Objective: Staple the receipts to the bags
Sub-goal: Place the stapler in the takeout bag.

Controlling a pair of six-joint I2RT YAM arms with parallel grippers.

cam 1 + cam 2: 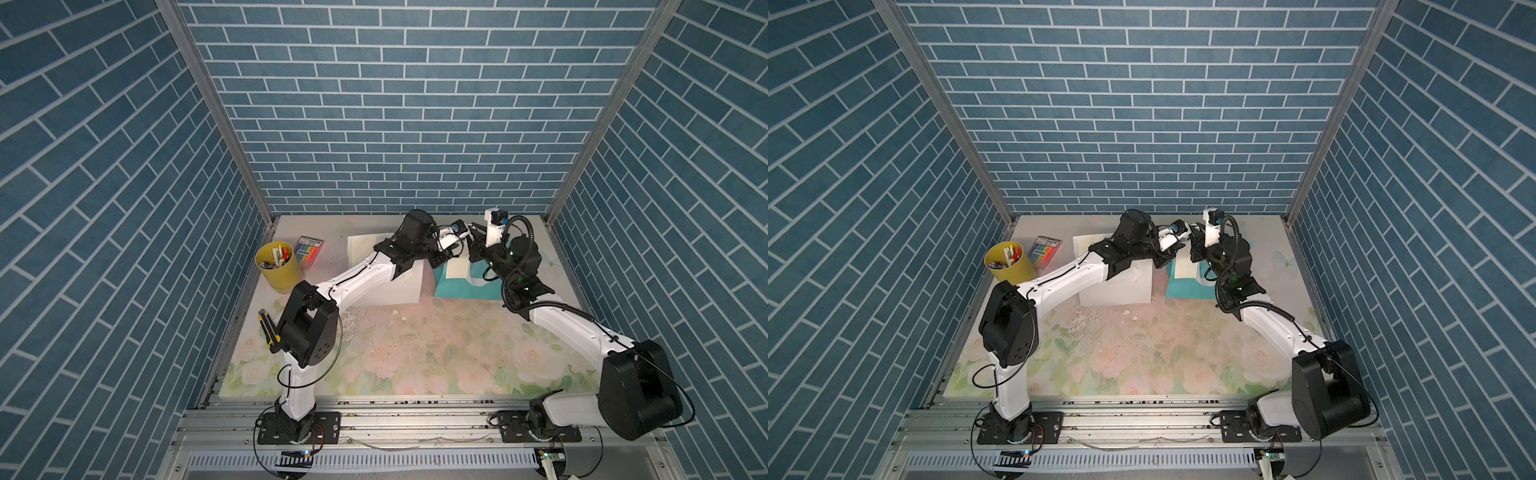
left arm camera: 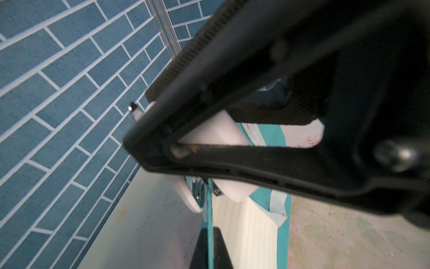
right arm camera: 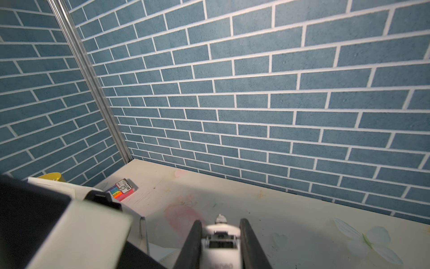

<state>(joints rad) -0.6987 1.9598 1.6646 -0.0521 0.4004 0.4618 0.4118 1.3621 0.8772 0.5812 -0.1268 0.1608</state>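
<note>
In both top views your two arms were stretched to the far middle of the bench (image 1: 415, 353) (image 1: 1142, 353). The white bag (image 1: 399, 291) (image 1: 1125, 291) lay flat under your left arm. The teal bag (image 1: 461, 291) (image 1: 1183, 291) lay just right of it, not touching. One receipt (image 1: 457, 268) (image 1: 1185, 268) rested on the teal bag's far-left part. The other receipt (image 1: 365, 248) (image 1: 1086, 246) sat at the white bag's far-left corner; whether on it or beside it, you could not tell. Your left tool (image 1: 439, 261) (image 1: 1160, 262) was well above the bench at the teal bag's far-left edge. Your right tool (image 1: 475, 253) (image 1: 1196, 254) was close beside it. From up there neither tool's grip could be read.

In the left wrist view your left tool (image 2: 210, 233) had its fingers (image 2: 221, 246) together, with a thin strip of the teal bag's edge pinched between them. The lined receipt (image 2: 244, 233) lay on the bag right beside them. Beyond, a white stapler (image 2: 235, 192) sat astride the bag's edge, largely hidden by the black right tool.

In the right wrist view your right tool (image 3: 220, 221) was clamped on the stapler (image 3: 220, 244), one black finger on each side. A marker pack (image 3: 123, 189) lay on the bench at the far left, near the wall.
</note>
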